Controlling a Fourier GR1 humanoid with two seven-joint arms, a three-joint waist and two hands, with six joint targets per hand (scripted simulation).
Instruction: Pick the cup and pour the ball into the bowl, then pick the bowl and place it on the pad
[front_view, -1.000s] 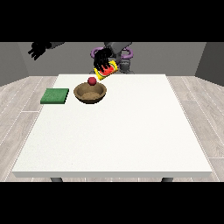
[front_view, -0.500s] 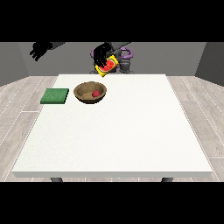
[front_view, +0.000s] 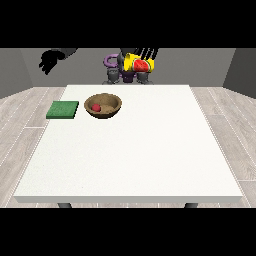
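Cup: yellow, with a red patch on the side facing the camera; tipped on its side, held in the air above the table's far edge, in front of the robot's body. Grasped by the hand at the view's right, whose black fingers curl over its top.

Ball: small, red, lying inside the bowl, left of the bowl's middle.

Bowl: round, brown, wood-like, upright on the table in the far left part of the surface; not touched by either hand.

Pad: flat green rectangle lying on the table just left of the bowl, apart from it, near the table's left edge.

Hand at the view's left: black, raised in the air beyond the table's far left corner, well apart from pad and bowl; holds nothing; whether its fingers are straight or curled cannot be told.

Table: large, white, square-edged top; dark legs show under the near edge.

Room: pale grey plank floor around the table, plain grey wall behind the robot
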